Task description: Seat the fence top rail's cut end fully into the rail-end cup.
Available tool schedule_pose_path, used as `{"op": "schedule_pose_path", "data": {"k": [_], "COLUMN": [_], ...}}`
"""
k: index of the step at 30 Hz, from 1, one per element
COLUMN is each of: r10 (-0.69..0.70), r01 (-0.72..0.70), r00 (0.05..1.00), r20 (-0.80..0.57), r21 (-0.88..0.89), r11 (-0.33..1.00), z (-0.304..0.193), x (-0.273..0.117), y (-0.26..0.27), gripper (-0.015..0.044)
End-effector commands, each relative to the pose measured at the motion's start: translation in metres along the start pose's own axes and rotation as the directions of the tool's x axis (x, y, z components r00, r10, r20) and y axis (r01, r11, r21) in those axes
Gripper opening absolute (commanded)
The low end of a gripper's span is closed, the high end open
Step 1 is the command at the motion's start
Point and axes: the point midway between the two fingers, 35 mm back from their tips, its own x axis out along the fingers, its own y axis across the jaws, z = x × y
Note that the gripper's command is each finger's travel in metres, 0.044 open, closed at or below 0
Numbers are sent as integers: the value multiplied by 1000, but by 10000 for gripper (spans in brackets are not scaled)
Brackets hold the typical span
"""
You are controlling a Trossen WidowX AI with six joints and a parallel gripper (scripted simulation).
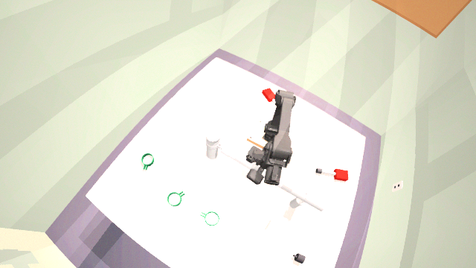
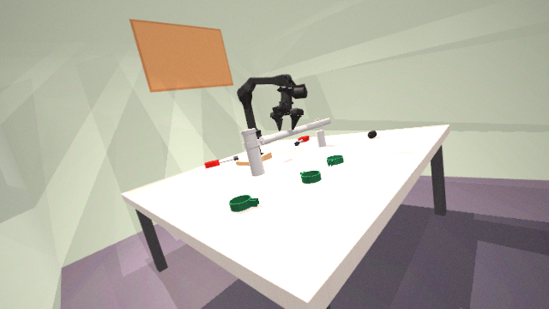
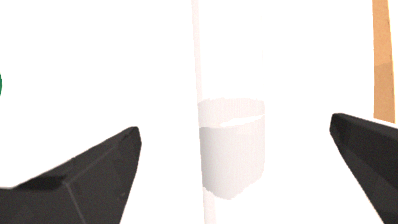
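Note:
The white rail (image 1: 306, 199) (image 2: 312, 127) (image 3: 232, 160) slopes down from the loop cap on the short post (image 1: 296, 202) (image 2: 321, 139) toward the big post (image 1: 212, 152) (image 2: 256, 162). Its low end is at the small rail-end cup (image 1: 219, 147) (image 2: 260, 141) on the big post's side; how deep it sits cannot be told. The brace band is up near the post cap. My gripper (image 1: 253, 166) (image 2: 286, 129) (image 3: 235, 122) is wide open and empty above the rail, with its fingers on either side in the wrist view. No contact with the rail shows.
Green rings (image 1: 147, 159) (image 1: 174, 199) (image 1: 212, 218) (image 2: 244, 203) (image 2: 311, 177) lie on the table. Red-handled tools (image 1: 341, 175) (image 1: 268, 94) (image 2: 212, 164), an orange piece (image 1: 255, 143) (image 2: 267, 157) (image 3: 384, 65) and a small black part (image 1: 300, 258) (image 2: 372, 134) also lie there.

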Motion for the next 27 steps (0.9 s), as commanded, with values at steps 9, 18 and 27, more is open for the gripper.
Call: {"op": "schedule_pose_path", "data": {"k": [9, 18, 27], "r10": [60, 60, 60], "r01": [-61, -61, -61], "r00": [998, 998, 998], "r20": [-20, -20, -20], "r21": [-32, -32, -32], "r11": [998, 998, 998], "z": [0, 0, 0], "x": [-40, -40, -40], "y": [-1, -1, -1], "gripper": [440, 440, 440]}}
